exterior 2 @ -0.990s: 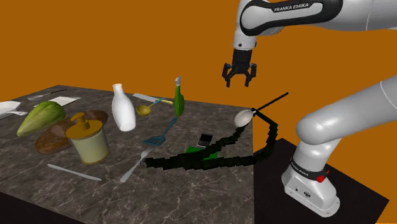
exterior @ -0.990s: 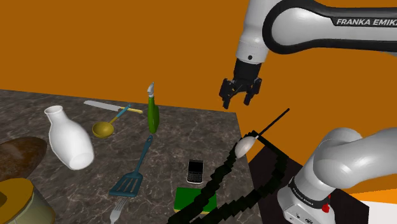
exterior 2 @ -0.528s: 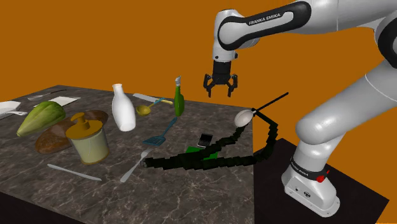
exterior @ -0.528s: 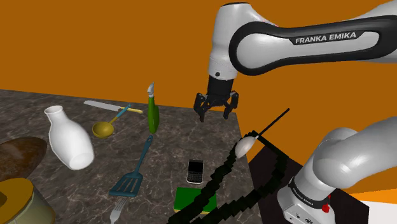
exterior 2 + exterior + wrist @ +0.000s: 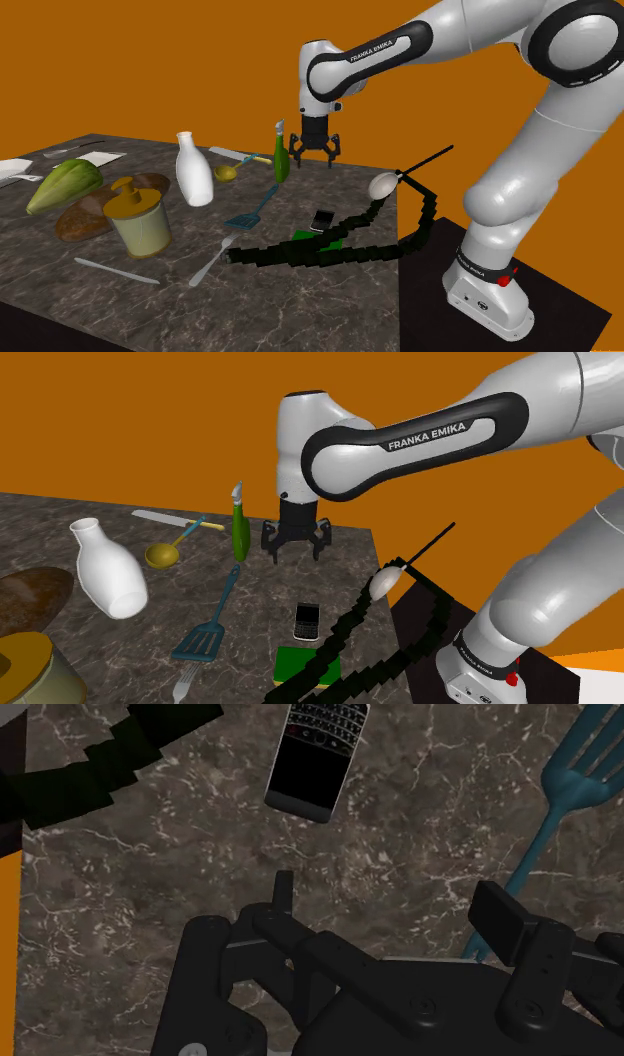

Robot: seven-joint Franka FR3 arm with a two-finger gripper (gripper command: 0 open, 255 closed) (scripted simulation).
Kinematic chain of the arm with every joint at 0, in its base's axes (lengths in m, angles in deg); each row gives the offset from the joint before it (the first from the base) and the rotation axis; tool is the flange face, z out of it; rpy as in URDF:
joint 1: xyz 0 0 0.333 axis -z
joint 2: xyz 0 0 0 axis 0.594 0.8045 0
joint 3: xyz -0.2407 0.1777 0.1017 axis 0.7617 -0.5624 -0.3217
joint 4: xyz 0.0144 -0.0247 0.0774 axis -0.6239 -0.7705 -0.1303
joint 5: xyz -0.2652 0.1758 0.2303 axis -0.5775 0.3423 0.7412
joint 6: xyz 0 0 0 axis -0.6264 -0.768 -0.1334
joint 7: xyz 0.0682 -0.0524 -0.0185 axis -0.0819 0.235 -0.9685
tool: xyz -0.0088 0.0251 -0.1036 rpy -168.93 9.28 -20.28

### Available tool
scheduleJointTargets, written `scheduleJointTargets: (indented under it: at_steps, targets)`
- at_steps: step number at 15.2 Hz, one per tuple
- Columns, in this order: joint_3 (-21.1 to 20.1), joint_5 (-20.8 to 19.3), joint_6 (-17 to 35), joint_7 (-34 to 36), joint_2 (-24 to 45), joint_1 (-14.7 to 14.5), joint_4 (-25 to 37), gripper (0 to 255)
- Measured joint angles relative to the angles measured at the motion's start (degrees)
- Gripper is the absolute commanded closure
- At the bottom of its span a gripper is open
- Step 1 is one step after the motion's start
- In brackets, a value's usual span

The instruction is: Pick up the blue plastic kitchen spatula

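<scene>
- The gripper [image 5: 297,542] hangs above the dark marbled counter [image 5: 270,602] near the middle of the shoulder view, just right of a green bottle [image 5: 240,530]. Its two black fingers are spread apart, with nothing between them.
- The blue spatula [image 5: 213,617] lies flat on the counter, below and left of the gripper in the shoulder view. Its slotted head is toward the lower edge and its handle points up toward the bottle (the colour reads closer to teal).
- In the second exterior view the gripper [image 5: 314,152] sits in the upper middle beside the bottle [image 5: 282,155]. The spatula [image 5: 255,207] lies lower, near the frame's centre, well apart from the fingers.
- In the wrist view the gripper [image 5: 390,904] is unclenched. The spatula [image 5: 545,814] runs along the counter outside one fingertip [image 5: 497,909], not clasped. A black phone [image 5: 310,754] lies ahead of the fingers.
- At the shoulder view's left stands a white vase [image 5: 108,569], with a golden ladle [image 5: 162,555] beside it. The phone [image 5: 307,620] lies right of the spatula's head.
</scene>
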Motion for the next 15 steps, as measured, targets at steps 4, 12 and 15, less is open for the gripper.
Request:
scheduleJointTargets:
  at_steps: [4,12,15]
  targets:
    - [-3.4,-6.0,2.8,10.1,11.0,-0.4,6.2,0]
    - [-1.6,-19.3,3.3,27.8,33.9,-8.2,23.5,0]
    - [0.3,-21.9,2.5,32.4,40.8,-12.1,30.3,0]
